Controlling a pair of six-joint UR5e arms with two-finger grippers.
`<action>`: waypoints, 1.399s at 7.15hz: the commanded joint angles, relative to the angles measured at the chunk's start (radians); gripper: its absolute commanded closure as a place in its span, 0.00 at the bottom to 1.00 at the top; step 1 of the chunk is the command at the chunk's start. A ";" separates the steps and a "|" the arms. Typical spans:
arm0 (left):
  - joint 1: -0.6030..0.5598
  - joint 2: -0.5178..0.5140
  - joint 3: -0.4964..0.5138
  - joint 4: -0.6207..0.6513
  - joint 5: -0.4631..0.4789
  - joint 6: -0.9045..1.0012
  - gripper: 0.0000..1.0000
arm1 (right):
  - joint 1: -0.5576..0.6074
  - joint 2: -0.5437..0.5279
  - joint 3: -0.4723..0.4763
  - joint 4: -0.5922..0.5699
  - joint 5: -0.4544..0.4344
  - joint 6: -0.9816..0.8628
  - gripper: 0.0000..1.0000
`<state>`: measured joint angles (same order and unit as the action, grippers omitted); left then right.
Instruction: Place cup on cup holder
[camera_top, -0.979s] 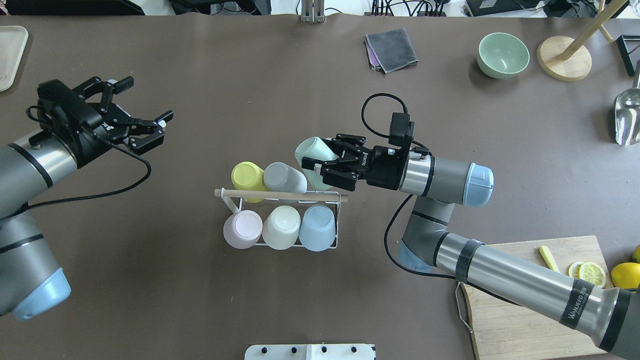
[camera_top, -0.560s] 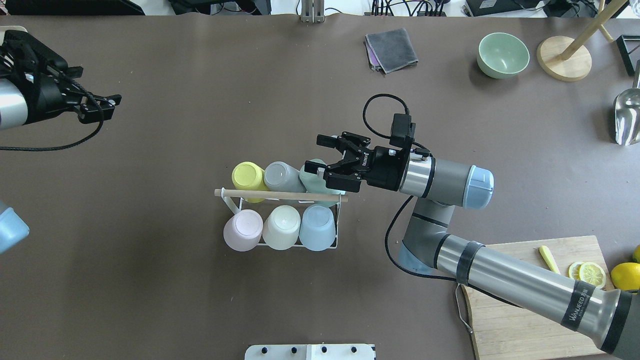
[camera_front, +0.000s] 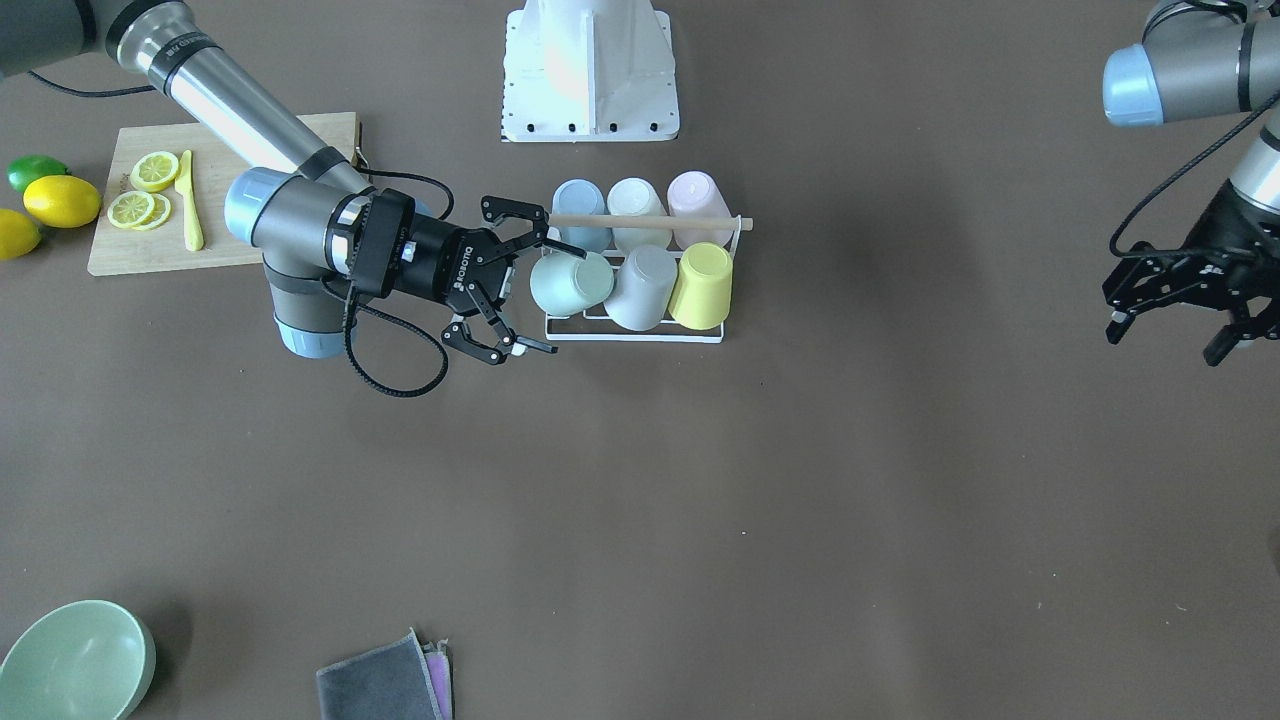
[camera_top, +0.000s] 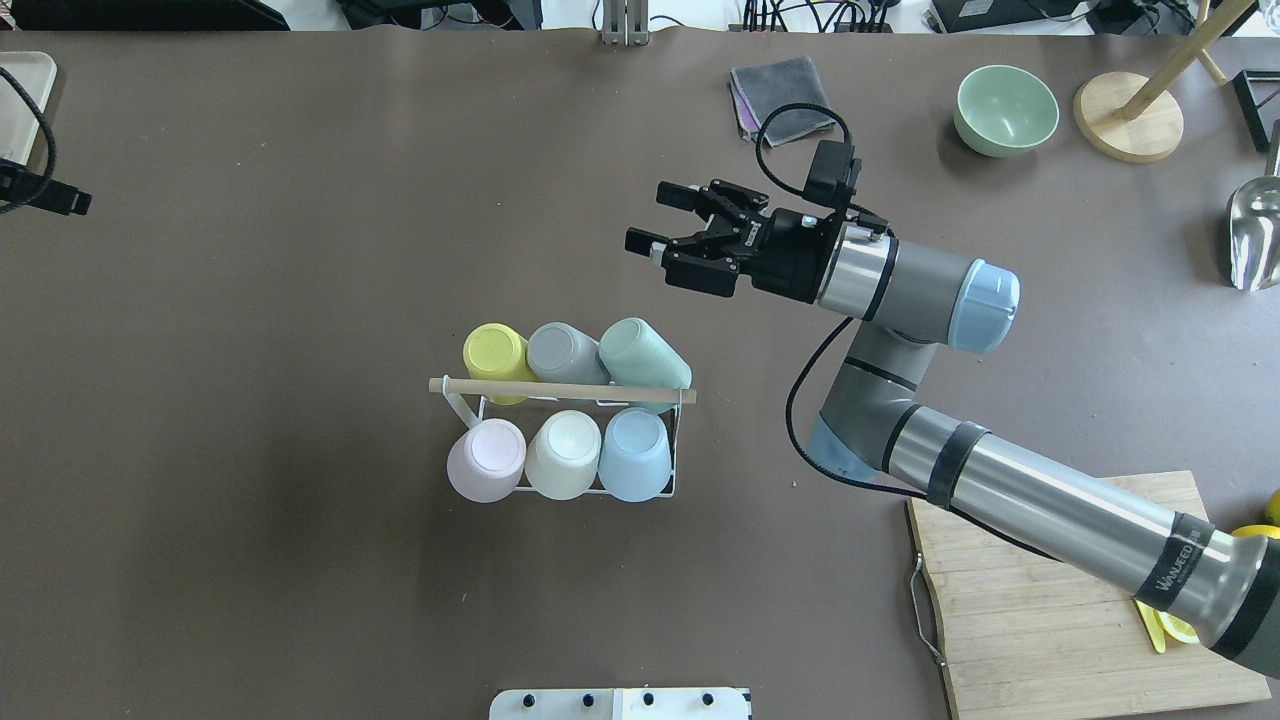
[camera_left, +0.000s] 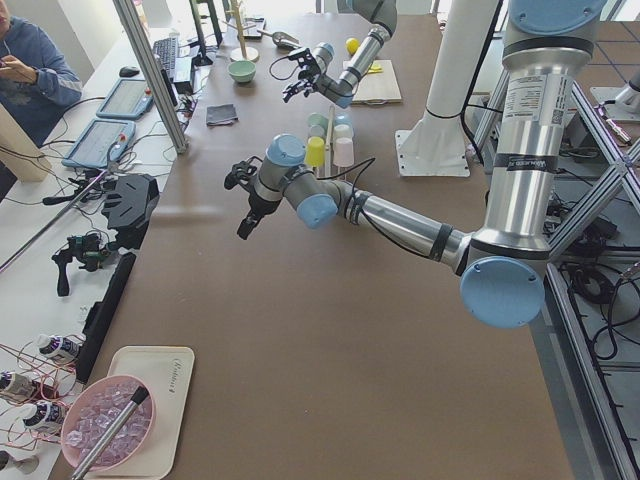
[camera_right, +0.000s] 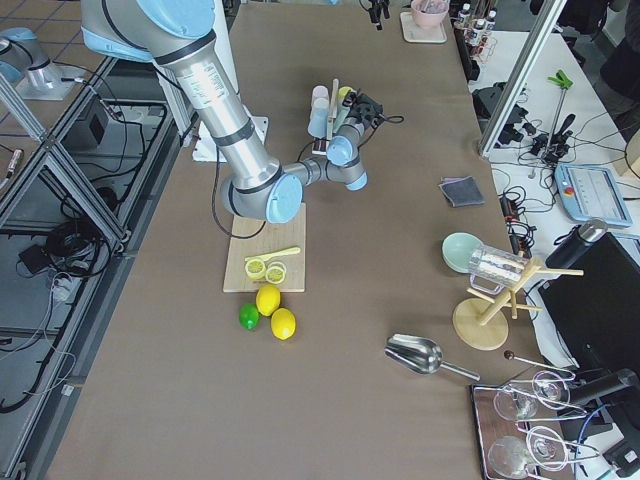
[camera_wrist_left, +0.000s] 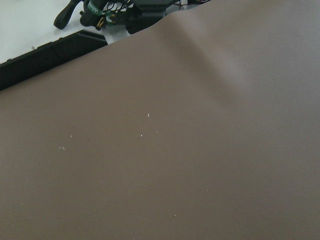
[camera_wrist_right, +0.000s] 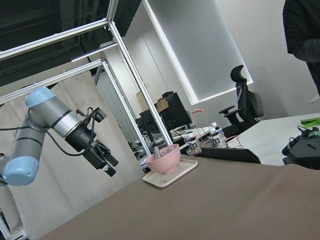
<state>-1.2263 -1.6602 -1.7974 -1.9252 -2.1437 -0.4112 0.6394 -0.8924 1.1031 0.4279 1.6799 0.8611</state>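
The cup holder, a white wire rack with a wooden rod across its top, stands mid-table. It holds several upturned cups: yellow, grey and mint in the far row, and pink, cream and blue in the near row. The mint cup leans on the far right prong. My right gripper is open and empty, apart from the rack on its far right side. My left gripper is open and empty, far off at the table's left end.
A folded grey cloth, a green bowl and a round wooden stand base lie at the back right. A metal scoop is at the right edge. A cutting board is at the front right, and a tray at the far left.
My right gripper let go of the mint cup on the rack's far right prong, opened and drew back toward the far side. My left arm swung away to the left.
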 joint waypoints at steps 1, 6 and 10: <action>-0.143 -0.009 0.070 0.263 -0.107 0.002 0.03 | 0.086 -0.005 0.136 -0.311 0.003 0.004 0.00; -0.262 0.051 0.187 0.277 -0.116 0.011 0.03 | 0.223 -0.101 0.574 -1.282 0.014 -0.001 0.00; -0.280 0.125 0.178 0.133 -0.125 0.112 0.03 | 0.285 -0.225 0.987 -2.112 0.036 -0.239 0.00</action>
<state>-1.5053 -1.5397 -1.6102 -1.7812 -2.2606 -0.3100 0.8862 -1.0492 2.0192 -1.5525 1.6987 0.7225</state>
